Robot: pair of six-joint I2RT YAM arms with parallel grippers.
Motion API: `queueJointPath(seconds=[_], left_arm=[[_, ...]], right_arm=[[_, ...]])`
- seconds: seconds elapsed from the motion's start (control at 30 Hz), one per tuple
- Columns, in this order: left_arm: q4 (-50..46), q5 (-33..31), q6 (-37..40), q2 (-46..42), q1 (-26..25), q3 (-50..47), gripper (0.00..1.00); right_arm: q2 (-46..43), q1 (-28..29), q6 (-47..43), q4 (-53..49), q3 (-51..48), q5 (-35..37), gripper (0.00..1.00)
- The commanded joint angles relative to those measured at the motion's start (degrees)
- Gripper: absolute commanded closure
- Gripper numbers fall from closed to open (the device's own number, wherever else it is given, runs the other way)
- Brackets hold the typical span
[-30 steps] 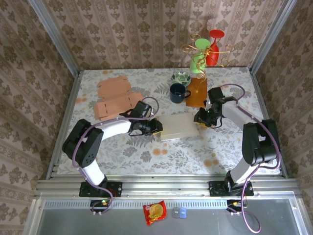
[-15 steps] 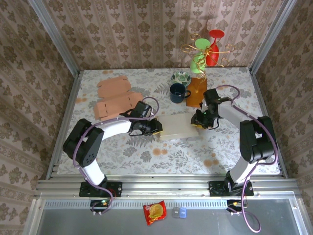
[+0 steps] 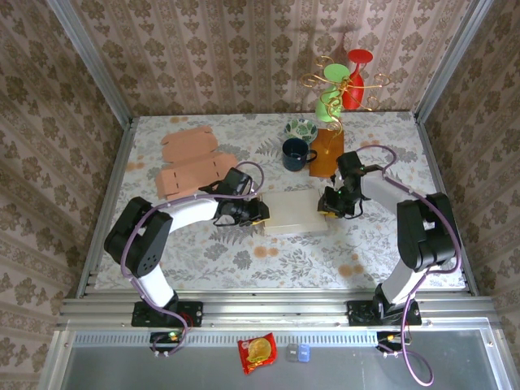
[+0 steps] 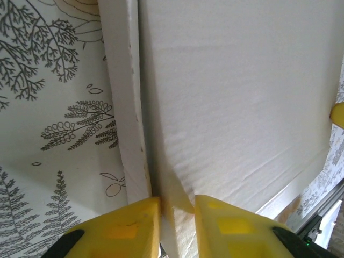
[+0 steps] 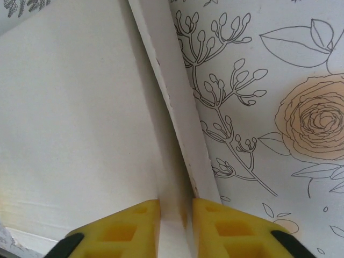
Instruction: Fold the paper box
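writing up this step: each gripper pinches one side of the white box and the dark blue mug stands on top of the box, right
Not quite: the mug stands on the table behind the white box, apart from it, as the top view shows. The left gripper and right gripper do each pinch one side of it.

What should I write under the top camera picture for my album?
Teamwork: left gripper and right gripper pinch opposite ends of the white paper box on the flowery table, by a blue mug.
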Motion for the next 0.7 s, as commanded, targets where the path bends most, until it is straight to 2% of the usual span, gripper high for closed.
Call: queueJointPath(seconds=[0.0,0.3,0.5,0.67], left_arm=[[-5.1,-2.2,2.6,-1.2,-0.3,2.3,0.7],[-6.5,-1.7,3.4,0.0,-0.7,3.9,0.65],[-8.1,-2.6,4.0,-0.8,-0.8,4.8,0.64],[-11.0,-3.9,5.3,-2.8,-0.4,5.3,0.6]], right_arm=[[-2.6,0.4,-1.8,-2.8,0.1,2.4,0.68],[-0.5,1.5,-3.5,-2.4,0.8,1.3,0.54],[1.4,2.3,-3.5,-2.4,0.2,2.8,0.57],[1.4,2.2,-3.2,-1.4,-1.3,3.2,0.6]])
